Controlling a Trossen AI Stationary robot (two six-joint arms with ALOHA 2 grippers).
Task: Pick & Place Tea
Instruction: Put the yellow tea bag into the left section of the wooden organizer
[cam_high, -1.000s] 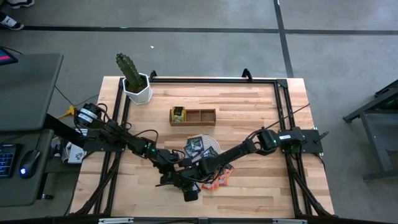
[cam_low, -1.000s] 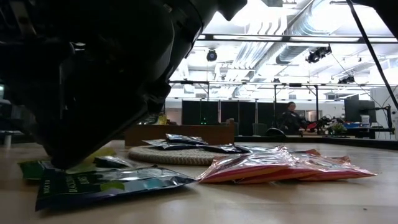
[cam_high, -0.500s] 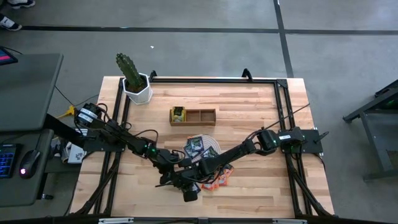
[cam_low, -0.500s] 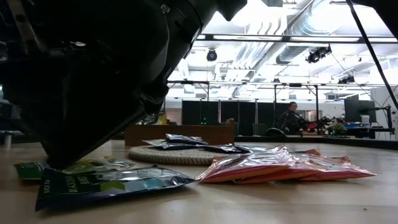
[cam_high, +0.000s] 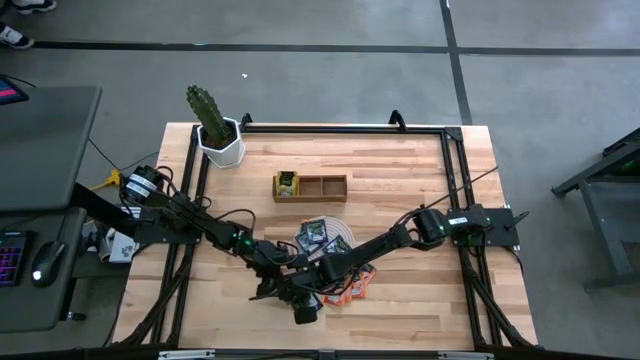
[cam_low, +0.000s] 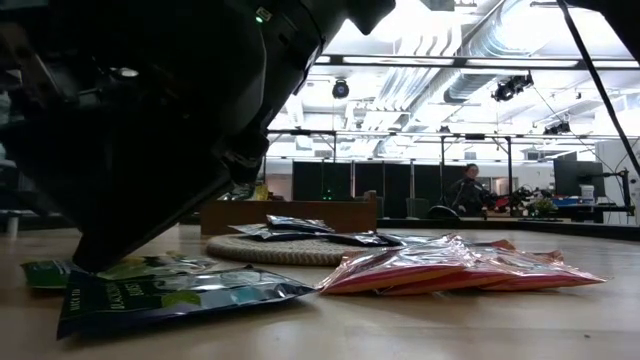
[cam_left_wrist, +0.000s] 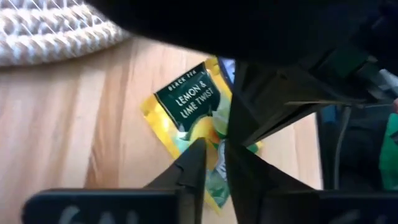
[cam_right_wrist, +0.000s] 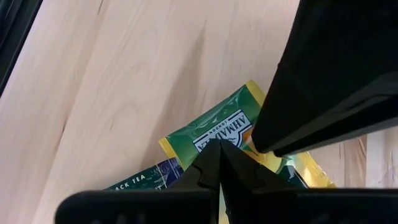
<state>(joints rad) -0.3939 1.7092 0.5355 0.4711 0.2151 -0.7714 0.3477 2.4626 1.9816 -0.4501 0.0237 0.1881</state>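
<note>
Left pincer (cam_left_wrist: 211, 165): fingertips nearly together, nipped on the edge of a yellow-green lemon-lime sachet (cam_left_wrist: 186, 106) lying flat on the counter (cam_left_wrist: 74, 124).

Right pincer (cam_right_wrist: 219, 163): tips met over the same yellow-green sachet (cam_right_wrist: 217, 134); hold uncertain.

Step judged: pick-up. Red sachets (cam_low: 450, 265) lie beside; wooden tray (cam_high: 311, 186) well beyond. A lift, then carriage to the tray, is called for.

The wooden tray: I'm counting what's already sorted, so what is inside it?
The wooden tray holds a yellow-green tea sachet in its leftmost compartment; the other two compartments look bare. Anything beneath that sachet is covered.
</note>
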